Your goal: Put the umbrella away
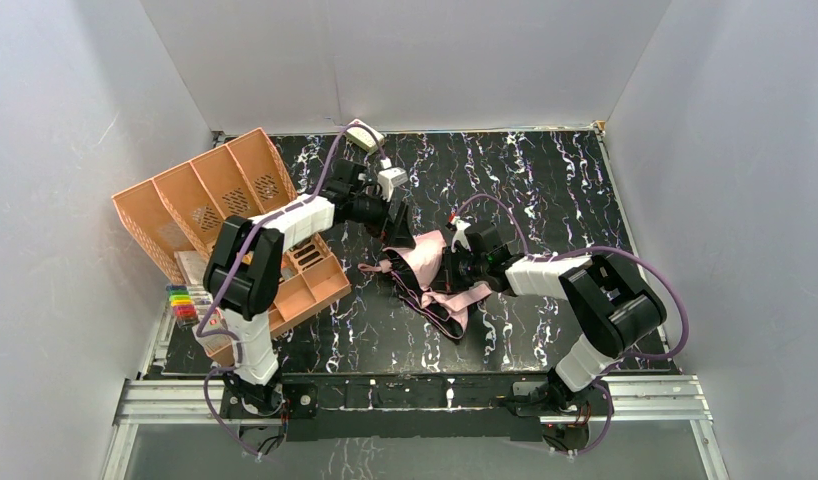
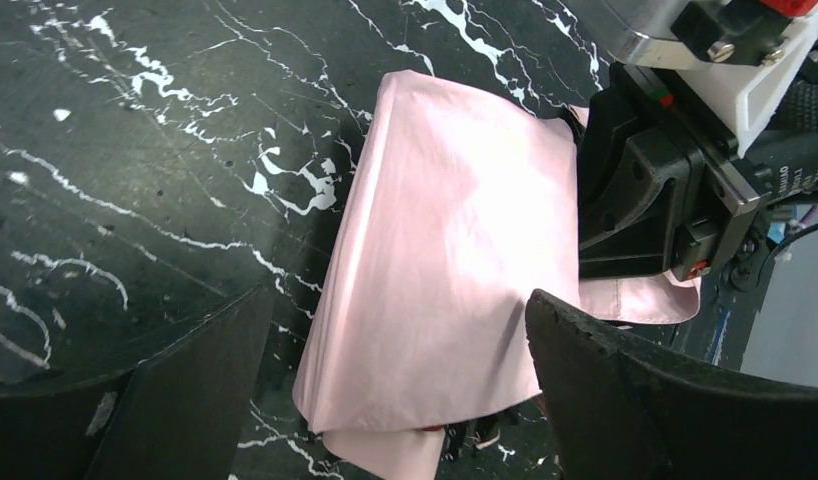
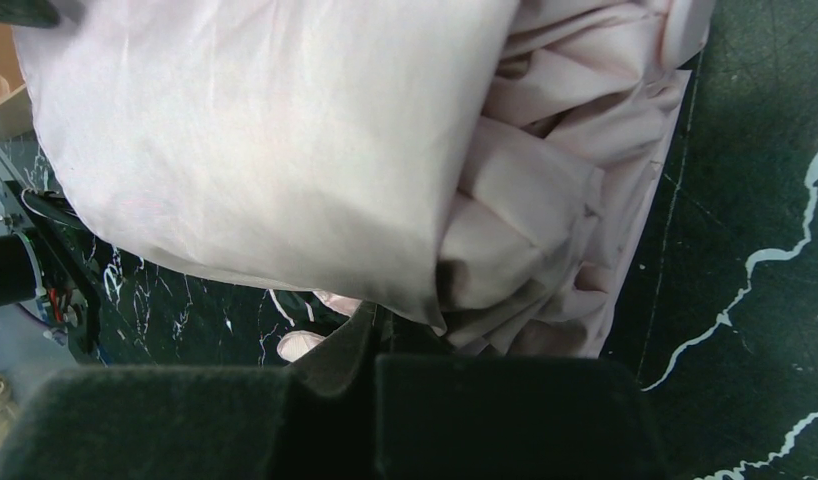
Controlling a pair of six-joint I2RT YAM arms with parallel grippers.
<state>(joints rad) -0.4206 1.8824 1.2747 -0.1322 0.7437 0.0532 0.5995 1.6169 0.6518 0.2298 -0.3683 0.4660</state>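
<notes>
The umbrella [image 1: 430,278] lies crumpled at the middle of the black marbled table, pink fabric up, with black edges and a strap trailing toward the front. My left gripper [image 1: 397,215] hovers at its far end, open. In the left wrist view its wide-apart fingers [image 2: 185,390] straddle a smooth pink fold of the umbrella [image 2: 445,240] without touching it. My right gripper [image 1: 448,264] is at the umbrella's right side. In the right wrist view it [image 3: 375,355] is shut on a dark flap of the umbrella's fabric, and bunched pink folds [image 3: 545,200] fill the frame above.
A tilted orange compartment organizer [image 1: 215,190] stands at the left, with a lower orange tray [image 1: 310,280] in front of it. A small cream box [image 1: 365,135] sits at the back edge. Coloured markers [image 1: 185,300] lie at the left front. White walls enclose the table.
</notes>
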